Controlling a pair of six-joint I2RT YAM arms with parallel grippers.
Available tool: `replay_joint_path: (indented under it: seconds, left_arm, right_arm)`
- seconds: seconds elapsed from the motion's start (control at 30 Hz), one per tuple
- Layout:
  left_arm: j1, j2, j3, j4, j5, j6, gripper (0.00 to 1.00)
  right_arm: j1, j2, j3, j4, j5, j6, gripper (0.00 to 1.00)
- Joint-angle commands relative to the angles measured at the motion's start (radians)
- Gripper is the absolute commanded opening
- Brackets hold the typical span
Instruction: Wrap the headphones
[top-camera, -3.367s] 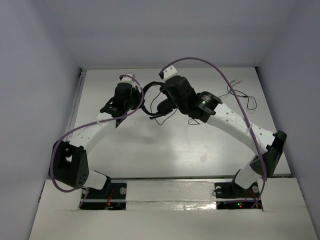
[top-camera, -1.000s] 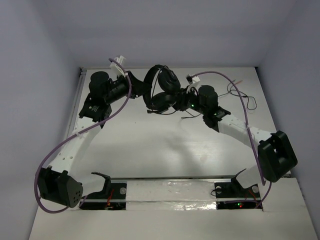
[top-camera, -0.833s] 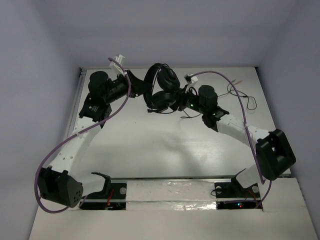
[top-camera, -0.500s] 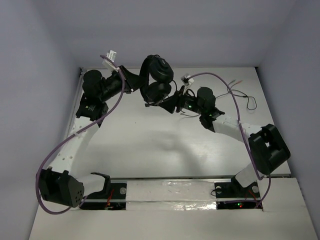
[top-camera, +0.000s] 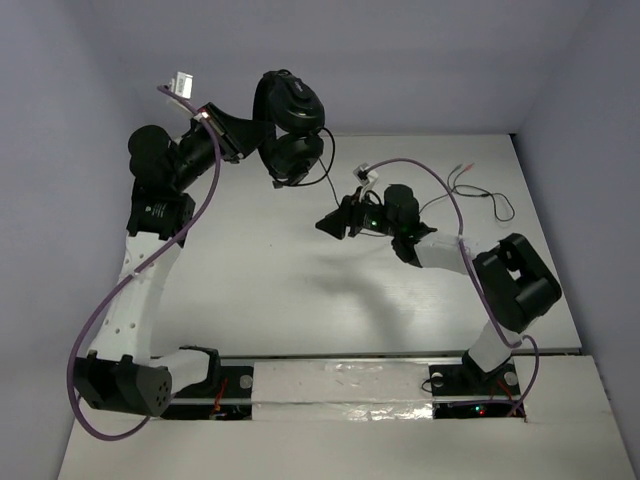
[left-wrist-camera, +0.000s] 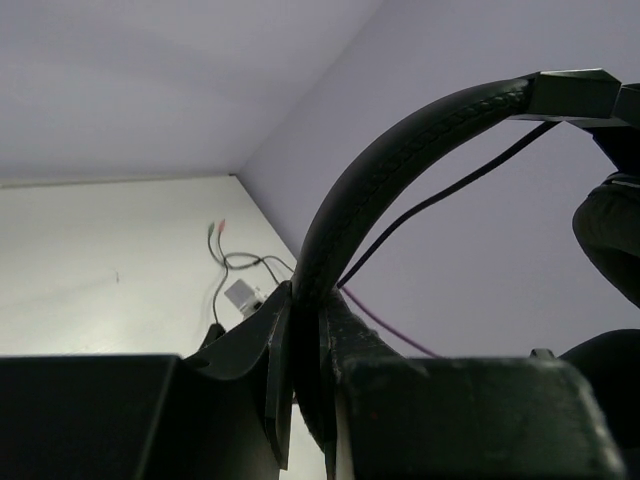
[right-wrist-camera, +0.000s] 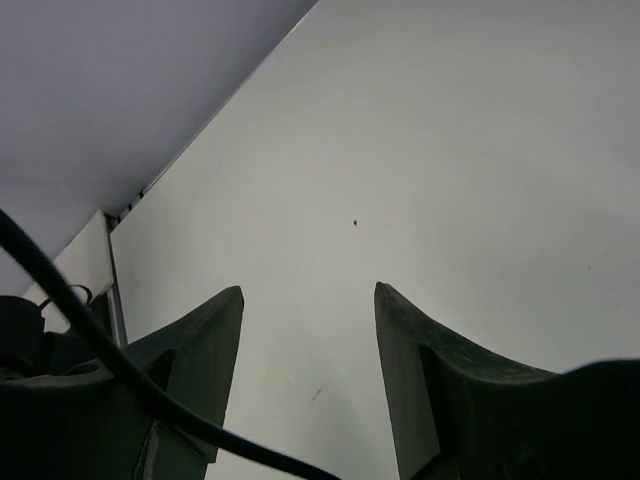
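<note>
In the left end effector (left-wrist-camera: 305, 330), the headphones (left-wrist-camera: 392, 158) are partly cropped.

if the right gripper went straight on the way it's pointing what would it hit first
Most likely the bare table top: between the open fingers of the right gripper only white surface shows. How far off it lies is unclear.

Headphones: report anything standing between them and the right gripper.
Nothing solid visible. The headphones hang raised from the left gripper, clamped on the headband. The open right gripper sits lower over the table, with only air and the headphones' own thin cable dangling between them.
</note>
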Motion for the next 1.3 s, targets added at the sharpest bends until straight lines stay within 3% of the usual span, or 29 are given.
replay_joint_path:
  seconds: [0.0,0.4,0.7,0.77,0.87,0.93,1.1,1.27]
  left_arm:
    - [0.022,-0.052,0.075,0.062,0.002,-0.046,0.00]
    - [0.063,-0.049,0.182,0.021,0.010,-0.058,0.00]
    - [0.073,-0.035,0.212,-0.048,-0.111,0.014,0.00]
    - [0.073,-0.038,0.198,-0.066,-0.159,0.047,0.00]
    - [0.073,-0.040,0.146,-0.057,-0.219,0.049,0.00]
    - [0.073,-0.029,0.117,-0.048,-0.250,0.048,0.00]
    - [0.073,-0.018,0.080,-0.077,-0.429,0.095,0.00]
    - [0.073,-0.003,0.014,-0.097,-0.592,0.155,0.00]
  right_arm:
    - [-0.004,0.030,0.011,0.086,-0.014,-0.010,0.61]
    - [-0.004,0.131,0.046,0.062,-0.005,-0.035,0.61]
    - [-0.004,0.133,0.013,0.034,0.108,-0.008,0.60]
    - [-0.004,0.113,-0.019,0.039,0.130,0.014,0.50]
    - [-0.004,0.079,-0.047,0.030,0.144,0.039,0.14]
    - [-0.004,0.056,-0.049,-0.053,0.159,0.032,0.00]
    - [0.042,-0.079,-0.069,-0.228,0.207,0.007,0.00]
    - [0.177,-0.177,0.013,-0.550,0.403,-0.086,0.00]
